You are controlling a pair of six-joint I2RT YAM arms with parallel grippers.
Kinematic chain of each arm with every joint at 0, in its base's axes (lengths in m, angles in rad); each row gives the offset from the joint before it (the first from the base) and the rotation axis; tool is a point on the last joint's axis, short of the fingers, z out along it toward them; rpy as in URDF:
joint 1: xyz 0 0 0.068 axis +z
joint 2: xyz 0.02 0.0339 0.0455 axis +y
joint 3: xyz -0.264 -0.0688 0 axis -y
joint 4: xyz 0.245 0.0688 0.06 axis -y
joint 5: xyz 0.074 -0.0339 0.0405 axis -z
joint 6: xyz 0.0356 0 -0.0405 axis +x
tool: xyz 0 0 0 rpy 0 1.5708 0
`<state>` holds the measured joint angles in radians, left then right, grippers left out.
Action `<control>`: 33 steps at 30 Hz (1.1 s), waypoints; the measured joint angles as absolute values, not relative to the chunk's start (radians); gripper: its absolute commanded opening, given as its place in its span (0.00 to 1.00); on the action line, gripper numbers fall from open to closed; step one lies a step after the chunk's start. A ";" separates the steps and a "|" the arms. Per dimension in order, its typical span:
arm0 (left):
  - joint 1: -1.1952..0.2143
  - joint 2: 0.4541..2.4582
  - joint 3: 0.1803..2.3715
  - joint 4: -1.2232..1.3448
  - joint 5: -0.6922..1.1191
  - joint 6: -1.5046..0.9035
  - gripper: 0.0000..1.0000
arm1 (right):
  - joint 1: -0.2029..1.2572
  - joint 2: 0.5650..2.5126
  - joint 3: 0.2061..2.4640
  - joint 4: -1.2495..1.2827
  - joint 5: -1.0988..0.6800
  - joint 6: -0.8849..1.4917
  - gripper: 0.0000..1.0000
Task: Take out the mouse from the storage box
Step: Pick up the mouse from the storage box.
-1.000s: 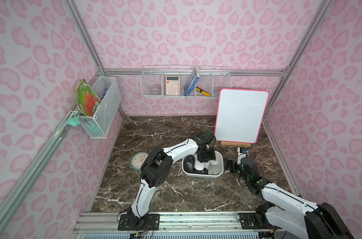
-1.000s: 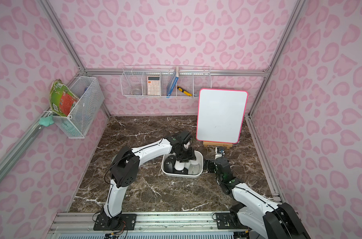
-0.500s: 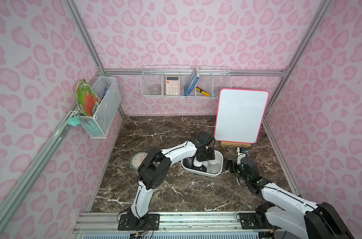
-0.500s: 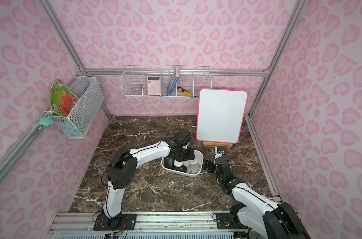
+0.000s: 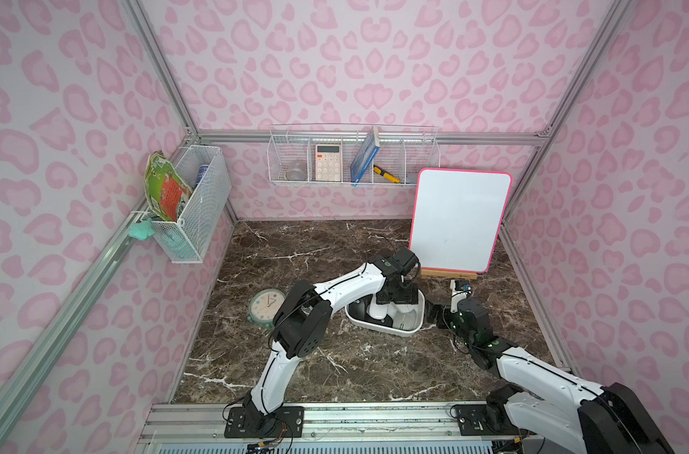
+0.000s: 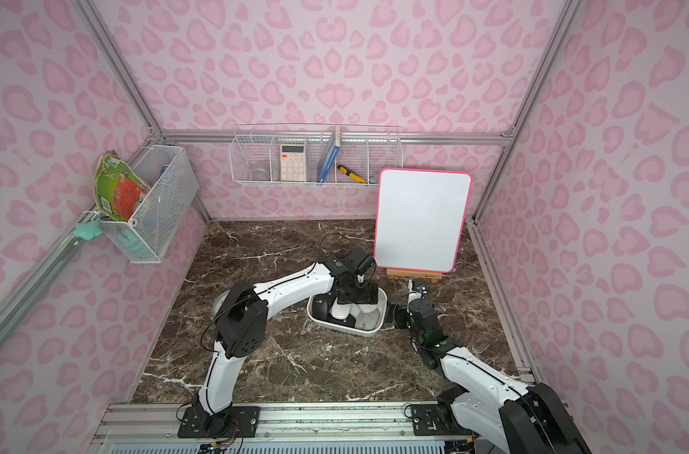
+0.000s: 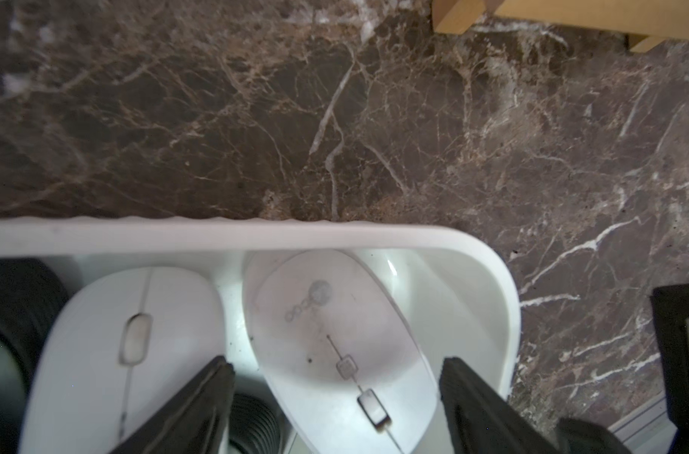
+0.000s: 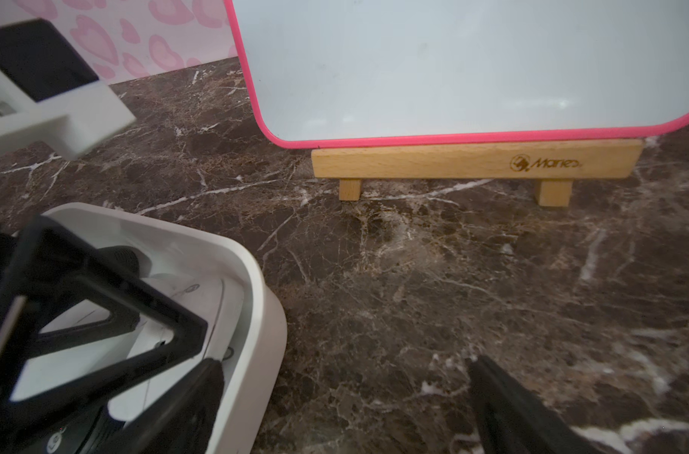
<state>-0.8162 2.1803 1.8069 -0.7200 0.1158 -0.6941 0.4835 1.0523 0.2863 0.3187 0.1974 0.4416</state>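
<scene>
Left wrist view: black mouse (image 7: 8, 314), white mouse (image 7: 138, 334) and mouse (image 7: 327, 314) lie side by side in the box (image 7: 217, 236). Left gripper (image 7: 335, 361) is spread wide astride the mouse, clamping nothing. Right gripper (image 8: 345, 361) is beside the box's corner, wide open and empty.

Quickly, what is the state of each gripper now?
Left gripper: open, straddling a white mouse, not gripping it.
Right gripper: open, holding nothing.
</scene>
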 measured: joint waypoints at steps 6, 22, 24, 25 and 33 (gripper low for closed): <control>-0.822 2.239 1.884 -0.795 0.113 -0.692 0.99 | 0.484 1.063 0.292 0.318 0.197 0.442 1.00; -0.821 2.342 1.969 -0.883 0.120 -0.697 0.66 | 0.484 1.067 0.295 0.325 0.197 0.441 1.00; -0.822 2.326 1.958 -0.888 0.119 -0.697 0.62 | 0.484 1.070 0.295 0.324 0.197 0.441 1.00; -0.822 2.313 1.949 -0.889 0.117 -0.697 0.61 | 0.484 1.070 0.295 0.324 0.197 0.441 1.00; -0.822 2.188 1.897 -0.894 0.087 -0.697 0.56 | 0.484 1.070 0.296 0.324 0.197 0.441 1.00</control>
<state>-0.8219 2.1880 1.8965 -0.8944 0.0868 -0.6971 0.4835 1.0702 0.2962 0.3241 0.1967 0.4408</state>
